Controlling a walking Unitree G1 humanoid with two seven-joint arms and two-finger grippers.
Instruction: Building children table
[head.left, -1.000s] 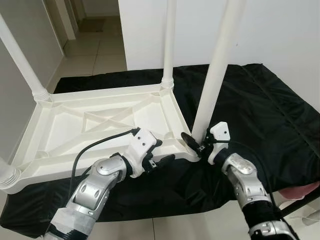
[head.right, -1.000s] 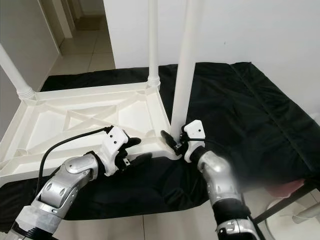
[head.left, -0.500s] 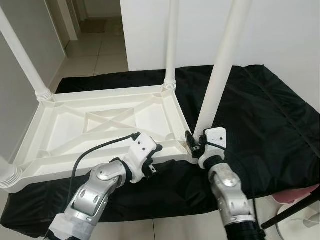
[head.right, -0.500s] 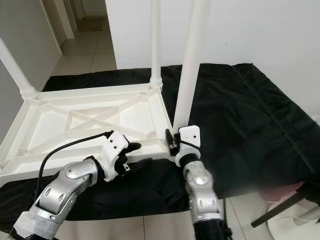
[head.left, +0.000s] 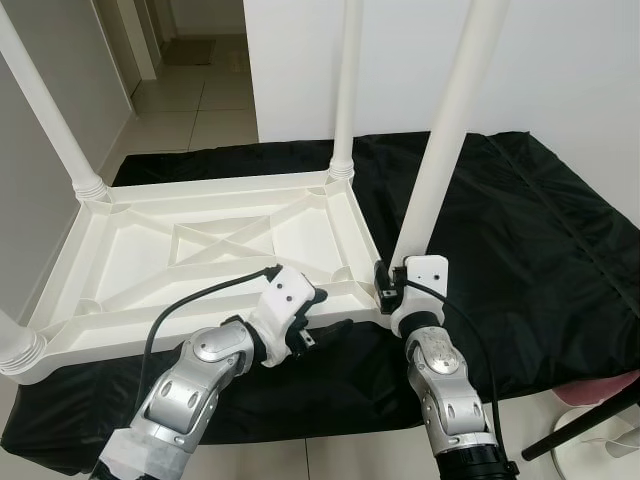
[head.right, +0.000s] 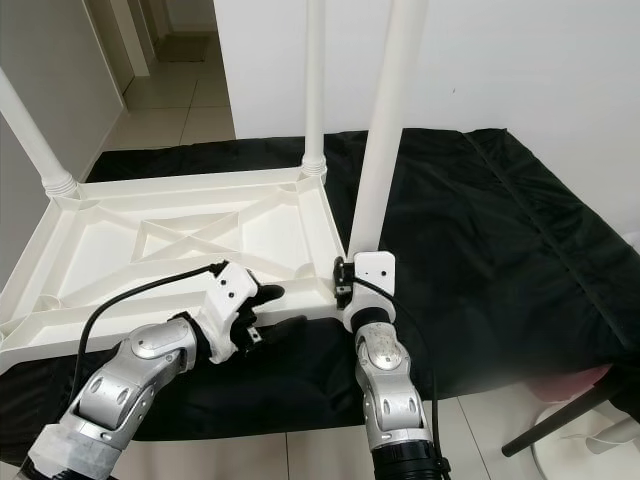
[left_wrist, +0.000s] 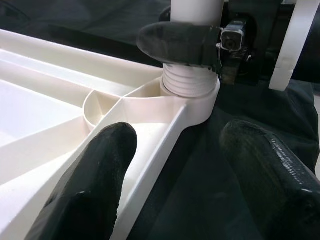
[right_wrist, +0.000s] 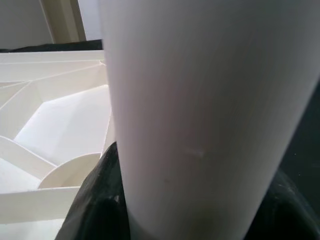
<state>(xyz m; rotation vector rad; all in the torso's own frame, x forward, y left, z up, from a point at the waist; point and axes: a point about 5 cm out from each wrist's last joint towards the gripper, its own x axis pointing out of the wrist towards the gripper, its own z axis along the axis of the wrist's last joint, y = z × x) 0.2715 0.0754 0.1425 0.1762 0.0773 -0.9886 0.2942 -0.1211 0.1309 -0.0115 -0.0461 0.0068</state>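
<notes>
Four white legs stood up from one white plastic tabletop (head.left: 210, 245) that lay upside down on a black cloth (head.left: 520, 230), which covered a low surface near a white wall (head.left: 560, 60). One leg (head.left: 345, 90) rose at the far right corner, one (head.left: 45, 110) at the far left, and the base of another (head.left: 15, 350) showed at the near left corner. The fourth leg (head.left: 450, 130) stood in the near right corner socket, its ribbed end seated there.

Two silver arms reached in from the near side. The right gripper (head.left: 385, 285) was clamped around the base of that near right leg, just above the socket; the right wrist view showed black fingers (right_wrist: 95, 200) pressed on both sides of the leg. The left gripper (head.left: 320, 315) sat at the tabletop's near edge, just left of that corner, its fingers (left_wrist: 95, 170) spread apart and holding nothing, one over the rim and one over the cloth.

No brand, label or writing could be read anywhere.
</notes>
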